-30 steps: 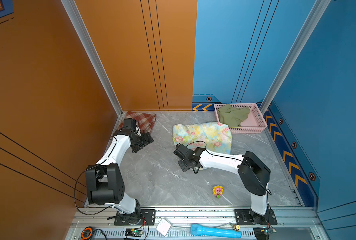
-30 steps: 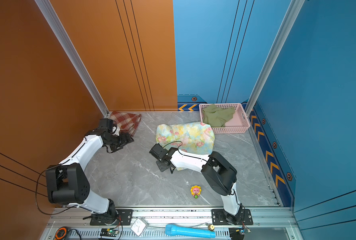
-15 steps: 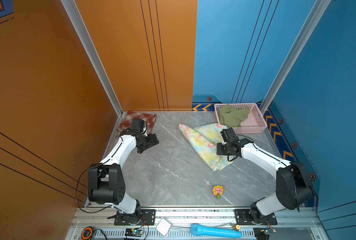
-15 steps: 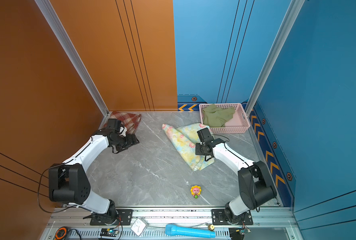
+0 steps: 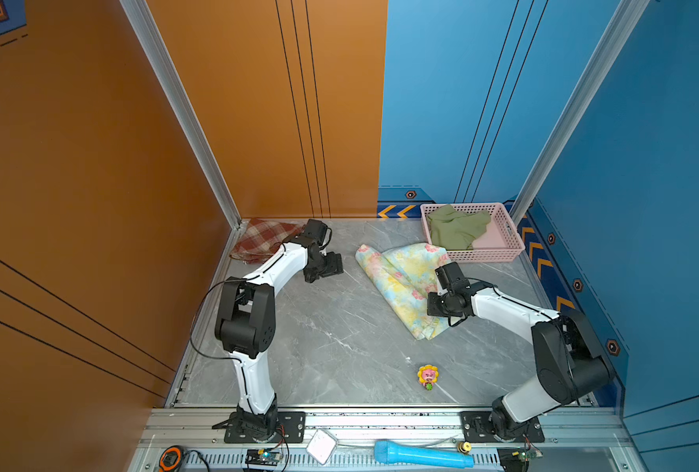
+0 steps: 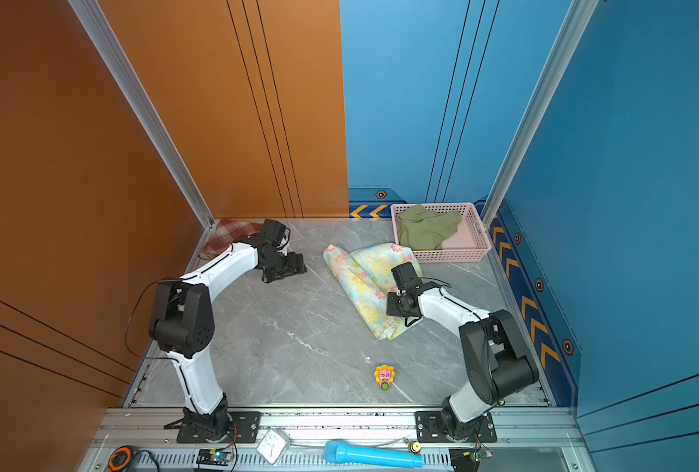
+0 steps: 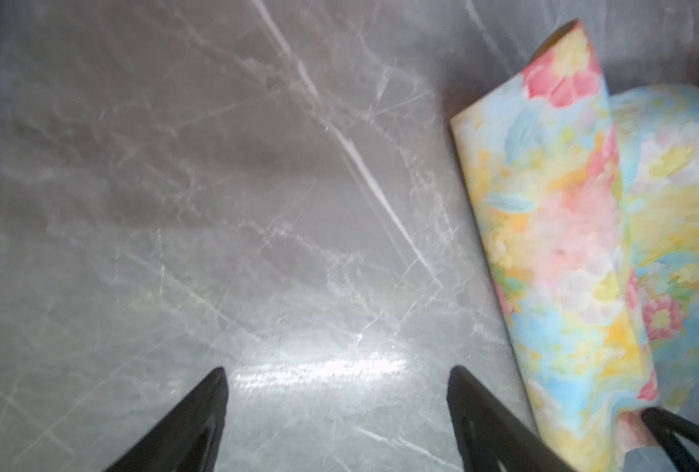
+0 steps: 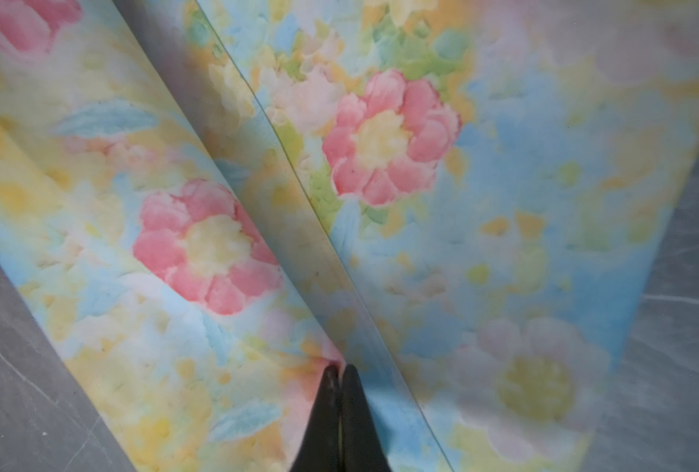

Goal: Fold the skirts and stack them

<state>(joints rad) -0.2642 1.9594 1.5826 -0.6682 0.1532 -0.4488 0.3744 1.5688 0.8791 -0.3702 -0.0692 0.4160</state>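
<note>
Elbows [image 5: 245,316] raised, right jaws pinching floral skirt [image 5: 399,282]

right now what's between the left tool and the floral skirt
Bare grey tabletop: the left wrist view shows it between the open left tool and the floral skirt; both top views agree.

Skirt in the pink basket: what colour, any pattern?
The skirt is plain olive green, with no print. It shows best in a top view, crumpled inside the pink basket.
</note>
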